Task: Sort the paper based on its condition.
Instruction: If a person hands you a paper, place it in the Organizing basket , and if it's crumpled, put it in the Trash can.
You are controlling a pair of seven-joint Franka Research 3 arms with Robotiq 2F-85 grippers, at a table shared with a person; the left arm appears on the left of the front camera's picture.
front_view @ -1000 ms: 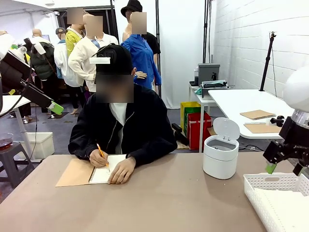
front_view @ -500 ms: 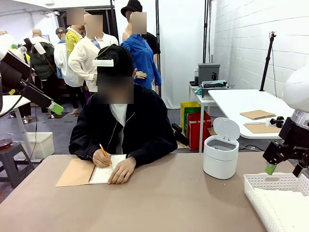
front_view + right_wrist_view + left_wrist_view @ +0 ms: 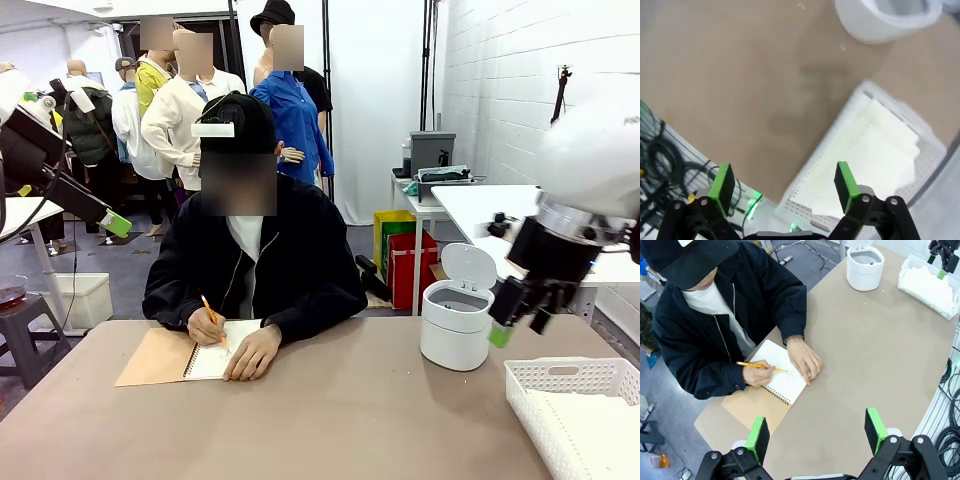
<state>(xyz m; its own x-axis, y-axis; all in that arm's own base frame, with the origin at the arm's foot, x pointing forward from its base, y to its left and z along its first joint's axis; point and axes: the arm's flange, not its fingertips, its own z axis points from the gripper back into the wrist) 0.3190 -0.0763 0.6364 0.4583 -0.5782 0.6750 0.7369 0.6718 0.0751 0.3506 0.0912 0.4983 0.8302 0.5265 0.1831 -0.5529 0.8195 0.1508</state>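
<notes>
We see the paper (image 3: 882,142) as loose white sheets, overlapping one another, inside a white plastic basket (image 3: 560,372) at the near right corner of the table (image 3: 350,420). The left wrist view shows the same sheets (image 3: 930,282) heaped in the basket (image 3: 910,263), and from the front they show as a pale layer (image 3: 590,440) below its rim.

The right gripper (image 3: 520,328) hangs in the air above the table's right side, between the basket and a small white bin (image 3: 456,330) with its lid up. Its jaws stand wide apart with nothing between them. Its own camera looks down past the spread green pads (image 3: 722,182) onto the basket wall (image 3: 825,165), the bare tabletop and the bin (image 3: 880,20).

The left gripper (image 3: 816,432) is held high over the table's left side, jaws also spread wide and empty, well clear of everything below it.

At the far side of the table a person in a black jacket (image 3: 290,260) leans over an open spiral notebook (image 3: 785,375). One hand (image 3: 757,374) holds a pencil (image 3: 755,365) to the page, and the other hand (image 3: 804,357) lies flat on the notebook's right edge. The notebook's brown cover (image 3: 155,358) is folded out to the left.
</notes>
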